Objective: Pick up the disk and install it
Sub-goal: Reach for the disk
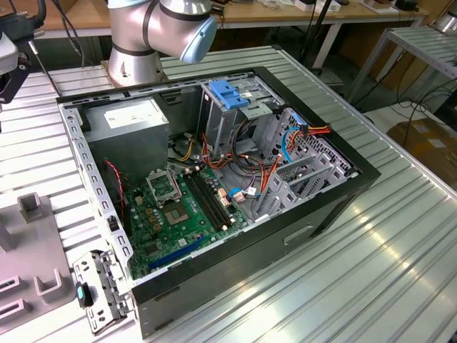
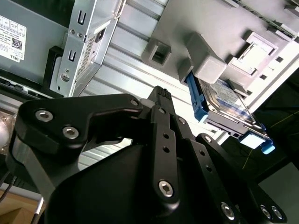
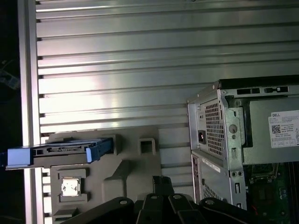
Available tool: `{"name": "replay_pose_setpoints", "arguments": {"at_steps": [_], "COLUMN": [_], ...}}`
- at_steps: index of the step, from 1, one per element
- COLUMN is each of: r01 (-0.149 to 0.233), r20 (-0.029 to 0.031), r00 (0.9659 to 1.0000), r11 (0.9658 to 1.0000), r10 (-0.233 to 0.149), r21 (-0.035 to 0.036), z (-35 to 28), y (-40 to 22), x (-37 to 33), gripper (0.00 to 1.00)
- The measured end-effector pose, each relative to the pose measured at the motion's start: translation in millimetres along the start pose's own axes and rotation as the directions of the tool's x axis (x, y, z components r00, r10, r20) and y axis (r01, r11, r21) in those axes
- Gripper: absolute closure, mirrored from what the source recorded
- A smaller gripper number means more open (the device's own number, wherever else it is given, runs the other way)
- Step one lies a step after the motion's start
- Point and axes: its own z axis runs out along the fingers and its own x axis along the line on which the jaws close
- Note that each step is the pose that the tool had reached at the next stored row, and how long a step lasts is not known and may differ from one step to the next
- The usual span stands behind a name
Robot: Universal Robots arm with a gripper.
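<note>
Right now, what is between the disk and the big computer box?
In the first wrist view: the disk, then the grey holder plate with a square block, then ribbed table, then the computer case.

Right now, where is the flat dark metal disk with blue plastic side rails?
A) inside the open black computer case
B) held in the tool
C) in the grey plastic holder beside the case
C: in the first wrist view the disk sits in the grey holder, outside the computer case.

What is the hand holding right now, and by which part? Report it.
Nothing is held. The disk sits in its grey holder on the table, apart from the hand, which has nothing in its grasp.
</note>
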Motion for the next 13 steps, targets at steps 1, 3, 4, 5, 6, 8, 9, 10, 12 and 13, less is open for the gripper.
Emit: {"name": "replay_pose_setpoints", "arguments": {"at_steps": [1, 3, 4, 5, 6, 8, 9, 10, 12, 13], "r01": [0.0, 0.0, 0.0, 0.0, 0.0, 0.0, 0.0, 0.0, 0.0, 0.0], "r20": [0.0, 0.0, 0.0, 0.0, 0.0, -0.0001, 0.0, 0.0, 0.0, 0.0], "r00": [1.0, 1.0, 1.0, 1.0, 1.0, 1.0, 1.0, 1.0, 1.0, 1.0], "r11": [1.0, 1.0, 1.0, 1.0, 1.0, 1.0, 1.0, 1.0, 1.0, 1.0], "r10": [0.0, 0.0, 0.0, 0.0, 0.0, 0.0, 0.0, 0.0, 0.0, 0.0], "r21": [0.0001, 0.0, 0.0, 0.0, 0.0, 0.0001, 0.0001, 0.0, 0.0, 0.0001], "z": [0.0, 0.0, 0.0, 0.0, 0.0, -0.1, 0.0, 0.0, -0.1, -0.2], "y": [0.0, 0.0, 0.0, 0.0, 0.0, 0.0, 0.1, 0.0, 0.0, -0.1], "x": [0.1, 0.2, 0.2, 0.3, 0.2, 0.7, 1.0, 1.8, 3.6, 5.0], "gripper": [0.89, 0.89, 0.89, 0.89, 0.89, 0.89, 0.89, 0.89, 0.89, 0.89]}}
